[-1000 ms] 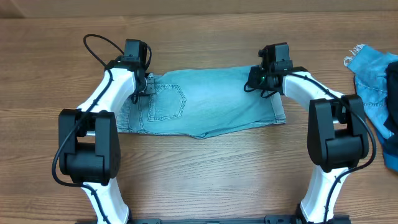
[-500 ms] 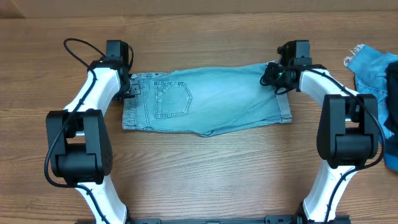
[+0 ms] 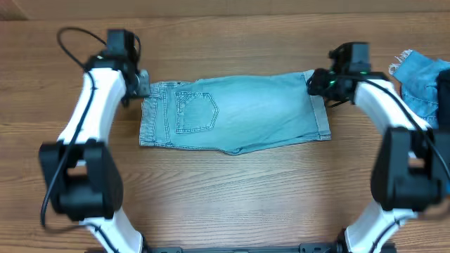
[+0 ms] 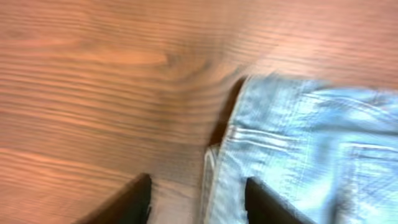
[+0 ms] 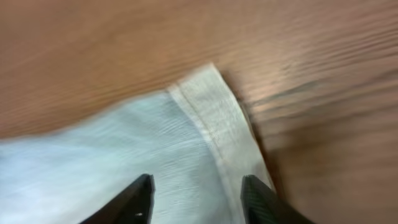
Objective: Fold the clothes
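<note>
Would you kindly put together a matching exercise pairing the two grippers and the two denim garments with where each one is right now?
1. pale folded jeans
2. left gripper
3. right gripper
4. darker blue denim garment

A. open, over the hem corner
B. bunched at the overhead view's right border
C. flat, between the two grippers
D. open, at the waistband corner

Pairs: 1-C, 2-D, 3-A, 4-B

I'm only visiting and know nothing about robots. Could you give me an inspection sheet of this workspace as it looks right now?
Surface: wooden table.
Job's things: pale jeans folded flat at centre; darker blue denim garment at the right edge.
Clutter: nothing seen.
Grippers: left gripper open over the waistband corner; right gripper open over the hem corner.
Cables: black cable looping off the left arm.
Surroundings: nothing seen.
</note>
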Controlling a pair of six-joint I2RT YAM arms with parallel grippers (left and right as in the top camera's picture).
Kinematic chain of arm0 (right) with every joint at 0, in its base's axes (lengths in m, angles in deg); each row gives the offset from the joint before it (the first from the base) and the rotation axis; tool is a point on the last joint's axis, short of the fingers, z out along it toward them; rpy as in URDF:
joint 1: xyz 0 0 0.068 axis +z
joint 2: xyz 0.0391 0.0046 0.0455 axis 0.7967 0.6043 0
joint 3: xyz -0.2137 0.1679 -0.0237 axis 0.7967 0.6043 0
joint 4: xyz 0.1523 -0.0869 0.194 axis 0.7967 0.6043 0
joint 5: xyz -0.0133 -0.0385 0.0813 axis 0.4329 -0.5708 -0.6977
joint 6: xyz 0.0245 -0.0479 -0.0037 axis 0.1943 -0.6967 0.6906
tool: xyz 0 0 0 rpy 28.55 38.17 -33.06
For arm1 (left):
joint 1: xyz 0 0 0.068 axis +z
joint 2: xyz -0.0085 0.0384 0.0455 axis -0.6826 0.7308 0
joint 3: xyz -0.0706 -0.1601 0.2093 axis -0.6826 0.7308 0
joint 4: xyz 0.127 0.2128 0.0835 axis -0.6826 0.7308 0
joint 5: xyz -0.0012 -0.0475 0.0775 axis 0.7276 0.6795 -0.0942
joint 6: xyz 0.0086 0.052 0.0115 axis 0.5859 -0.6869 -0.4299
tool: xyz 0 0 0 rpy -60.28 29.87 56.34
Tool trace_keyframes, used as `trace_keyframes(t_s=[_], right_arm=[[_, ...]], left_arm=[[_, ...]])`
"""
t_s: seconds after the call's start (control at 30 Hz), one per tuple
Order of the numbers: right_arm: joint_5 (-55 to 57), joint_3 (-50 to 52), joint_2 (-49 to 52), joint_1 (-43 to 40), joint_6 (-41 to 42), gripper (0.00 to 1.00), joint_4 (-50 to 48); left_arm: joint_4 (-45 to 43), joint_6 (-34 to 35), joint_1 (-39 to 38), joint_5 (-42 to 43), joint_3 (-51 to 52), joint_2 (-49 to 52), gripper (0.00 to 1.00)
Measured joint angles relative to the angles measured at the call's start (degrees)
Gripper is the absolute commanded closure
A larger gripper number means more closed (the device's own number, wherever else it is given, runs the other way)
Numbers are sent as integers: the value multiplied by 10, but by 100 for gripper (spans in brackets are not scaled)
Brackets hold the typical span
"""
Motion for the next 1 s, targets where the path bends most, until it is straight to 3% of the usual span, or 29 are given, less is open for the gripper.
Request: trace_keyframes(t_s=[0.2, 0.37, 0.47, 0.63, 0.67, 0.7, 0.73, 1.0], right_arm=[[-21, -3, -189, 1, -1, 22, 114], [-21, -3, -238, 0, 14, 1, 207], [-23, -3, -256, -7, 29, 0, 256], [-24, -3, -222, -40, 31, 0, 281], [-27, -3, -205, -50, 32, 0, 287], [-38, -3, -174, -66, 28, 0, 296], [-46, -3, -150, -77, 26, 0, 301], [-104, -3, -9, -126, -6, 1, 306]], left_arm=[[90, -1, 1, 69, -63, -156, 33], [198, -1, 1, 112, -64, -198, 32], [250, -1, 1, 125, -64, -215, 33], [294, -4, 1, 164, -64, -254, 33], [300, -5, 1, 172, -64, -262, 26], [301, -6, 1, 175, -64, -265, 3], [302, -7, 1, 178, -64, -266, 0], [301, -12, 1, 177, -64, -266, 0]])
